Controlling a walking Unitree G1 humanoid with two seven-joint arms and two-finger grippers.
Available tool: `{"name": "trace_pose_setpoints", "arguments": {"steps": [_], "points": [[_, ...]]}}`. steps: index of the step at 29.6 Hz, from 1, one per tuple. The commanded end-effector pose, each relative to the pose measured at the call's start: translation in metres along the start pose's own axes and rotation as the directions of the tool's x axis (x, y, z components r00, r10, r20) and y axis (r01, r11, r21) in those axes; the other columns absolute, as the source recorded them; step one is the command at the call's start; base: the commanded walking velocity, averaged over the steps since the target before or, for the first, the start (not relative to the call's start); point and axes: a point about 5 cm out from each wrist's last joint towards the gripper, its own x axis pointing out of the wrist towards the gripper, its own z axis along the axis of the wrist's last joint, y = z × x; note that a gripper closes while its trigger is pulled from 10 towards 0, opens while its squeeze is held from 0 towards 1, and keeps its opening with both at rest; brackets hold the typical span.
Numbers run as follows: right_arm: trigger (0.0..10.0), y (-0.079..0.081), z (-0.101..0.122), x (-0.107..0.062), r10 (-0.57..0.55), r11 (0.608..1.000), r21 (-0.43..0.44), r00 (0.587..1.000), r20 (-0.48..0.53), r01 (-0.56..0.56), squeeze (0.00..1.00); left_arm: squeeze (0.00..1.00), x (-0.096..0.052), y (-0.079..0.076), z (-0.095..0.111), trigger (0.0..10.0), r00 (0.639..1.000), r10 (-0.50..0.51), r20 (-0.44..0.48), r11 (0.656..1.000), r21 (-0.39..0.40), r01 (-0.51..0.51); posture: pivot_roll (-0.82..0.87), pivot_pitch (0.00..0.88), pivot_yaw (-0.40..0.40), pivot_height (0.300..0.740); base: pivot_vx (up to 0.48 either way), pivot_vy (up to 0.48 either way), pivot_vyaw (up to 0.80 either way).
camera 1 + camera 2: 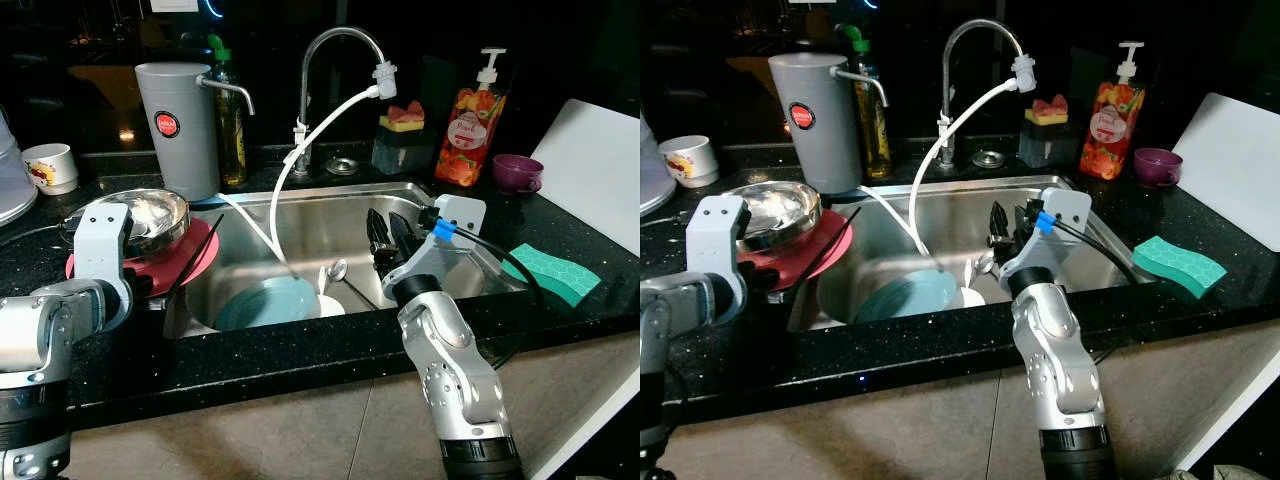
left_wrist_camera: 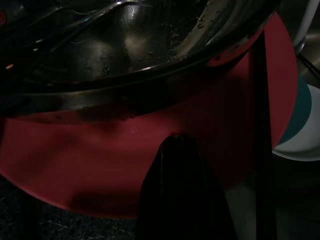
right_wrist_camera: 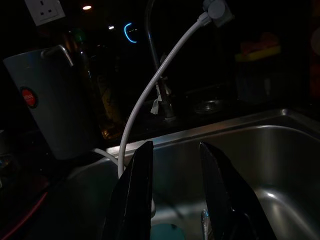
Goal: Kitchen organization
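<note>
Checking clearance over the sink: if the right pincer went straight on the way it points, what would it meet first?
Probably the white hose hanging from the faucet, which crosses just ahead of the open right pincer; behind it lie the tap and the dark wall behind the counter. Depth is unclear.

One sink (image 1: pixel 330 215) holds one teal plate (image 1: pixel 265 302), one white bowl (image 1: pixel 330 304) and one spoon (image 1: pixel 337 270), under one tap (image 1: pixel 335 60) with one white hose (image 1: pixel 300 150). On the counter stand one red plate (image 1: pixel 190 255) carrying one steel bowl (image 1: pixel 150 215), one grey canister (image 1: pixel 178 125), one oil bottle (image 1: pixel 230 115), one soap dispenser (image 1: pixel 472 125), one purple cup (image 1: pixel 517 172), one white cup (image 1: pixel 50 167) and one white board (image 1: pixel 595 170). There are two sponges: one green (image 1: pixel 550 272), one yellow and pink (image 1: pixel 402 117).
</note>
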Motion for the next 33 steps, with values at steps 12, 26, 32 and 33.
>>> {"name": "trace_pose_setpoints", "arguments": {"steps": [12,26,32,33], "points": [[10.0,0.000,0.002,0.001,0.006,1.000,-0.012,1.000,0.009,-0.006,0.00,0.00,-0.004,-0.007,0.017,6.1,0.995,-0.022,0.098,1.000,0.004,0.021,0.19,0.087,-0.032,0.740,0.000,0.000,0.00],[10.0,0.000,0.002,0.001,0.004,1.000,-0.009,1.000,0.011,-0.004,0.00,0.00,-0.001,-0.016,0.018,10.0,0.993,-0.080,0.086,0.997,-0.004,0.080,0.18,0.091,-0.029,0.740,0.000,0.000,0.00],[10.0,0.000,0.002,0.001,0.001,1.000,-0.009,1.000,0.010,-0.001,0.00,0.00,0.010,-0.017,0.008,10.0,0.995,-0.092,0.044,0.994,-0.057,0.094,0.18,0.091,-0.028,0.740,0.000,0.000,0.00],[10.0,0.000,0.002,0.001,0.001,1.000,-0.009,1.000,0.012,-0.001,0.00,0.00,0.014,-0.017,0.005,10.0,0.995,-0.094,0.031,0.993,-0.067,0.095,0.18,0.092,-0.028,0.740,0.000,0.000,0.00]]}}
